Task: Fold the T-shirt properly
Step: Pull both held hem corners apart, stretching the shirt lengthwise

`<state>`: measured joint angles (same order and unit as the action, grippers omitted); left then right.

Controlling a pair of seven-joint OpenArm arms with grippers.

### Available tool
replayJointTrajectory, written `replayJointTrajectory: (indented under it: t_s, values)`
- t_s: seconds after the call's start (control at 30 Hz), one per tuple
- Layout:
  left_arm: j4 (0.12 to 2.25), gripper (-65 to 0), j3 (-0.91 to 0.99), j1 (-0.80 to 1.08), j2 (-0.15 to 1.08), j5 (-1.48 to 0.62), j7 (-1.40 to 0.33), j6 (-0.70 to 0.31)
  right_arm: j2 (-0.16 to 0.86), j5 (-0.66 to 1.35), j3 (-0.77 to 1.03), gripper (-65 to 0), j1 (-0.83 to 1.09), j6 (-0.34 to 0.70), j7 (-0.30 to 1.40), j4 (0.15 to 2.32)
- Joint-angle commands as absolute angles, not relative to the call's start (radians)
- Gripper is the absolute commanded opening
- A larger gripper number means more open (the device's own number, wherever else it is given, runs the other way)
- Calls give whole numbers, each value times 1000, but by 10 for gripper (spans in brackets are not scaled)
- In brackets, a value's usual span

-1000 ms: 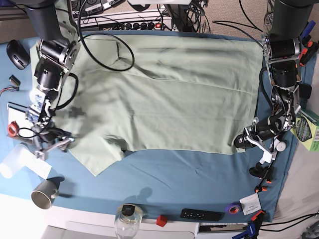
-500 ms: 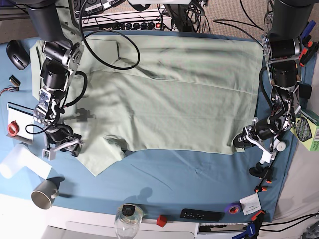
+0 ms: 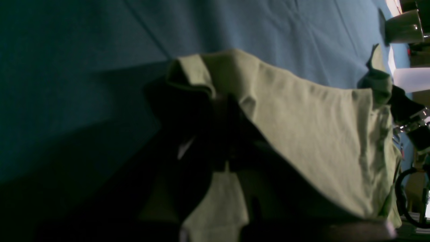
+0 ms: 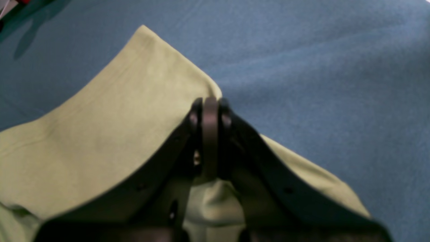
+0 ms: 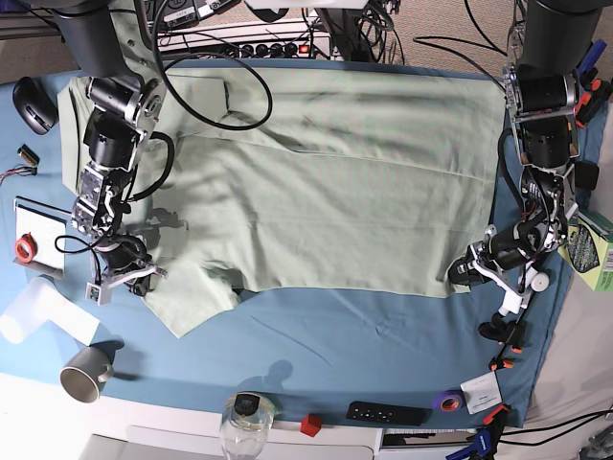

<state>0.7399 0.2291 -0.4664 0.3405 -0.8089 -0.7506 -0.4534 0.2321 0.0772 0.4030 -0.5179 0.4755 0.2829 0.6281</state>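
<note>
The pale sage-green T-shirt [image 5: 335, 182] lies spread flat across the blue table cloth [image 5: 335, 335]. My right gripper [image 5: 137, 279] is at the sleeve's edge on the base view's left. In the right wrist view its fingers [image 4: 210, 104] are shut together on the shirt's edge [image 4: 100, 134]. My left gripper [image 5: 464, 272] is at the shirt's lower corner on the base view's right. In the dark left wrist view it [image 3: 221, 104] looks shut on the corner, whose fabric [image 3: 319, 127] curls up over it.
On the left are a black mouse [image 5: 34, 103], a white roll [image 5: 43, 311] and a grey mug [image 5: 86, 372]. Along the front edge are a glass jar [image 5: 247, 422], a red cube [image 5: 309, 425], a remote [image 5: 386, 414] and purple tape [image 5: 447, 401]. A green box [image 5: 594, 251] stands far right.
My right gripper moved from off the shirt's left side onto the sleeve edge and closed on it. The left arm has not moved.
</note>
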Motion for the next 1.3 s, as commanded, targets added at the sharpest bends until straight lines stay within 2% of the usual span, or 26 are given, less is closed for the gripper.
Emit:
replayJointTrajectory:
  t_s: [0.0, 0.07, 0.23, 0.3, 0.53, 0.7, 1.27]
  values:
    - [744, -650, 224, -479, 347, -778, -783, -447, 231, 52, 400, -650, -527, 483, 332, 627]
    - [744, -650, 225, -479, 348, -778, -762, -448, 231, 52, 400, -650, -527, 489, 328, 629]
    - [751, -650, 226, -479, 357, -810, -744, -527, 230, 52, 400, -650, -497, 656, 322, 714]
    - [751, -650, 226, -479, 360, -833, -749, -554, 230, 52, 400, -650, -466, 683, 327, 782]
    - [751, -650, 226, -479, 385, -987, -826, -696, 230, 90, 400, -650, -314, 686, 374, 1043]
    - [759, -650, 226, -473, 405, -1123, -912, -698, 230, 146, 400, -650, -224, 698, 405, 1198]
    - [931, -650, 258, -358, 467, -1348, -1127, -698, 235, 298, 401, -650, -2, 698, 551, 1562]
